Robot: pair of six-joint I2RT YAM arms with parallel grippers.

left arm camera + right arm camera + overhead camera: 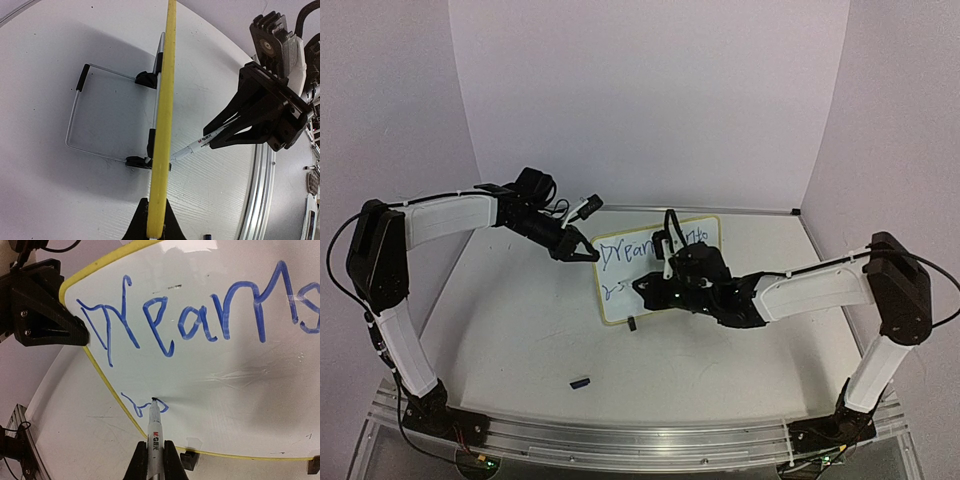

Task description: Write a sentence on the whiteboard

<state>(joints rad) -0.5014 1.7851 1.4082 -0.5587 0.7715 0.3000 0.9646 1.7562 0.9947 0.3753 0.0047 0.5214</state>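
1. Nearest to the arm bases, a small dark blue cap lies alone on the table, left of the middle and well apart from the board. It is probably the cap of the pen, but it is too small to be sure.
2. Farther in, the right gripper has its fingers pressed together on a marker. The tip of the marker touches the lower left part of the writing surface.
3. The whiteboard stands near the middle of the table, leaning back on its feet and on a wire stand behind it.
4. On the board, the sentence is only partly there. The word "Dreams" is complete in blue on the first line. In the top view some more letters follow to the right of it, but the right arm hides a part of them.
5. On the second line there is only one small letter and the start of a second, just beside the left edge, and the marker tip sits at the end of it. So the first line seems finished or nearly finished, and almost all of the second line remains to be written.
6. Farthest, the left gripper is clamped on the yellow frame at the left edge of the board, near its top corner, one finger on each face. It appears to steady the board while the other arm writes.
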